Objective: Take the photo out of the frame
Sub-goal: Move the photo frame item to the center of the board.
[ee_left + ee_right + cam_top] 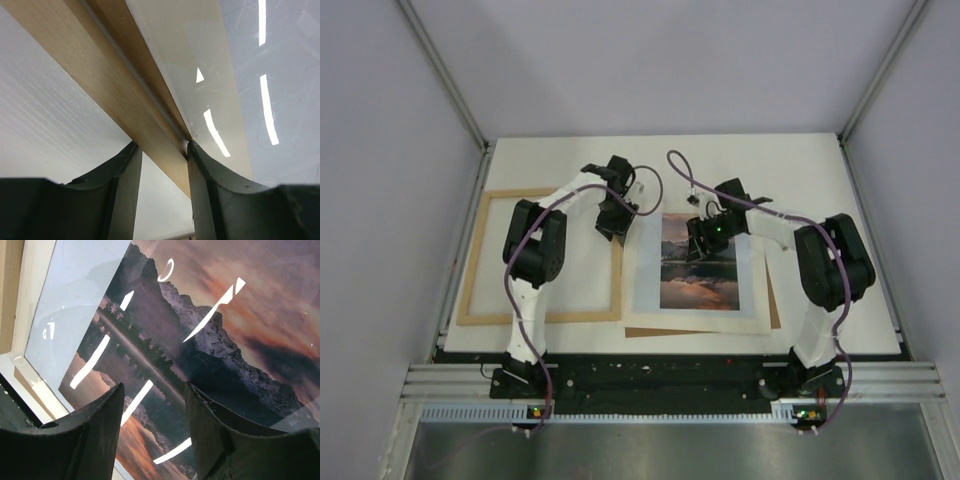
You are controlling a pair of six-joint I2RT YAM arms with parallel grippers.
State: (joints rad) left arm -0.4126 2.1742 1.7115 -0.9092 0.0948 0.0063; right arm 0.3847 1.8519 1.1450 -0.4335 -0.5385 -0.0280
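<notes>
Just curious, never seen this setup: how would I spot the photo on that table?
On the white table, look right of the wooden frame. The photo lies flat beneath the right hand, on a brown board. It alone shows a picture: orange sunset mountains mirrored in water, white-bordered.

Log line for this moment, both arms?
left gripper: shut on frame rail | right gripper: open over photo | photo lies outside frame

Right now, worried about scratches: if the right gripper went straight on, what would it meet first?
The right gripper points at the photo: most likely it meets the clear sheet over the mountain print first, though depth is unclear.
</notes>
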